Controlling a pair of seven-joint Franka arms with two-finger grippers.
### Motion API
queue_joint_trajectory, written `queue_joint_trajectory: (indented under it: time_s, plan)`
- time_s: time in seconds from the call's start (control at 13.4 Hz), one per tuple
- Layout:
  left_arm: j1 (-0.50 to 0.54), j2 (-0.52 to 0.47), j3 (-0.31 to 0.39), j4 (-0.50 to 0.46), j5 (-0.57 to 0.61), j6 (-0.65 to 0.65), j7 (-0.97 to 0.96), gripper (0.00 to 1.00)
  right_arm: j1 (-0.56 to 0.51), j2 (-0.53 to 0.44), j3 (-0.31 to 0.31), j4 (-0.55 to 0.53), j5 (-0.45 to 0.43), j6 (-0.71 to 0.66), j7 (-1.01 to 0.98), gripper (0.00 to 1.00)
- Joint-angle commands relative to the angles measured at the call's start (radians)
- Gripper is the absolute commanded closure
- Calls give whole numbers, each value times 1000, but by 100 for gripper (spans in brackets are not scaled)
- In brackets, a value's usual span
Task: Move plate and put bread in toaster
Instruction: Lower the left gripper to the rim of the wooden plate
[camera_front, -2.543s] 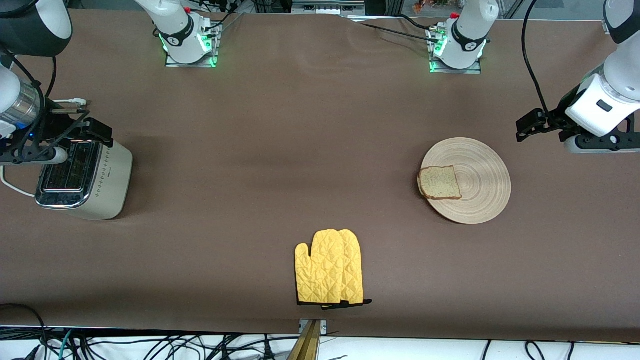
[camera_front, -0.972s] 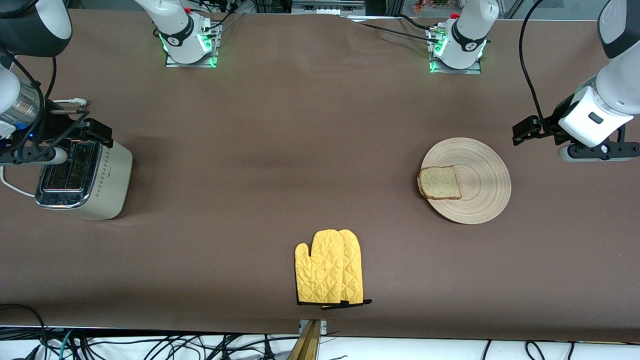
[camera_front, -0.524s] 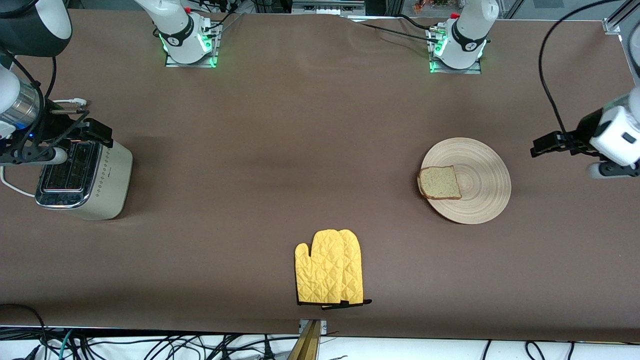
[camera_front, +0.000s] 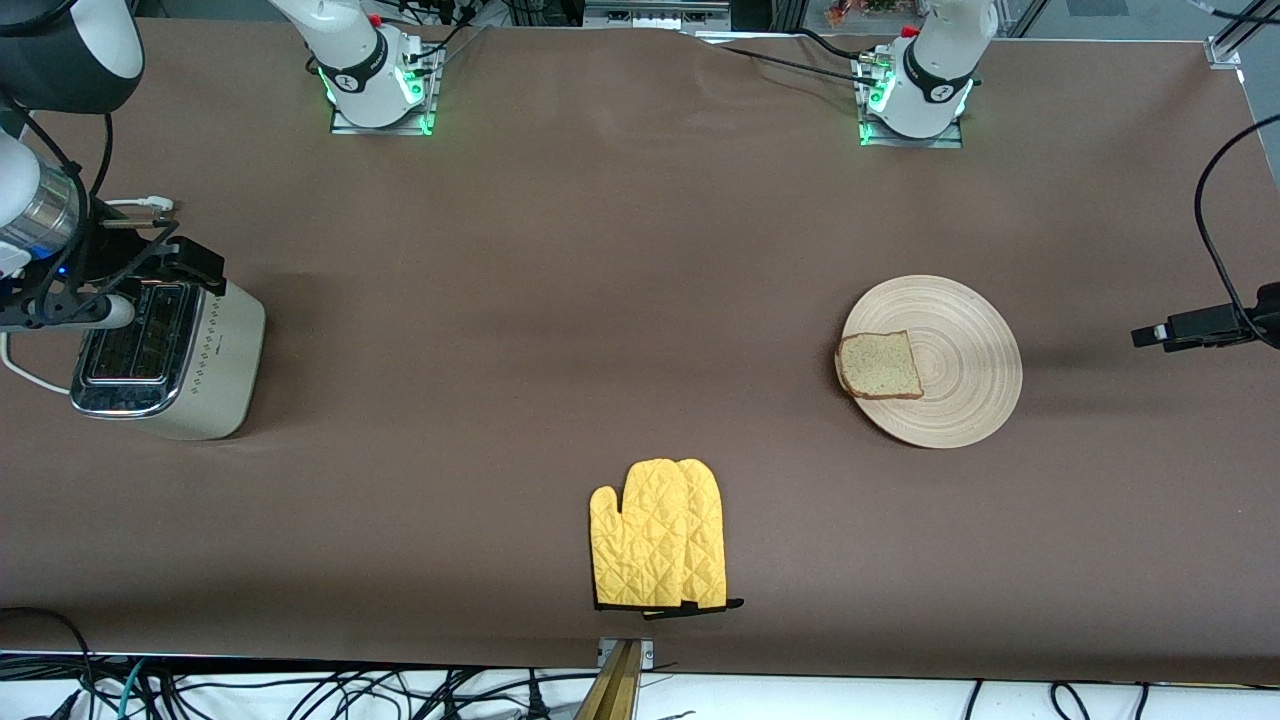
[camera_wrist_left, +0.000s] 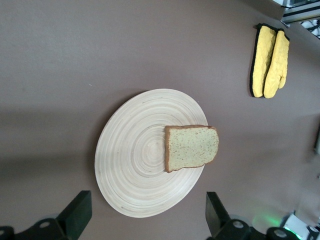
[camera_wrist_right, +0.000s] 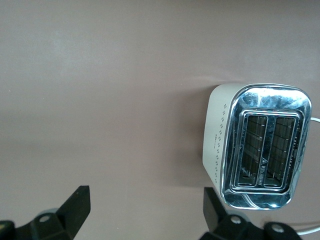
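Front view gives you bare counter (camera_front: 600, 300) all around the plate (camera_front: 950, 400), the bread (camera_front: 879, 365) flat at its toaster-facing rim, your left tool (camera_wrist_left: 145, 220) spread wide at the counter's end, and your right tool (camera_wrist_right: 142, 212) wide above the toaster (camera_front: 165, 355).

**Both hands open and empty above the tabletop**

The left hand (camera_wrist_left: 145, 220) was in the air at the left arm's end of the tabletop (camera_front: 620, 300), mostly out of the front view, with only a dark part showing at the edge. Its fingers (camera_wrist_left: 77, 212) were spread wide and held nothing. The right hand (camera_wrist_right: 145, 217) hung at the right arm's end, its fingers (camera_wrist_right: 75, 205) likewise wide apart and empty.
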Motion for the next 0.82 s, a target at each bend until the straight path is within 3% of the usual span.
queue_joint_trajectory:
  time_s: [0.0, 0.3, 0.52, 0.67, 0.75]
  plan:
    - [45, 145, -13, 39, -87, -24, 174, 0, -6, 10, 6, 28, 11, -20, 9, 0]
    - [56, 357, -13, 39, -174, -13, 410, 0, -6, 10, 6, 28, 11, -20, 9, 0]
    - [59, 429, -13, 36, -210, -13, 489, 0, -6, 10, 6, 28, 11, -20, 9, 0]
    - [56, 449, -13, 27, -208, -16, 498, 33, -8, 10, 6, 28, 12, -20, 9, 0]
    - [50, 457, -15, 25, -196, -21, 498, 64, -6, 10, 6, 28, 11, -20, 9, 0]
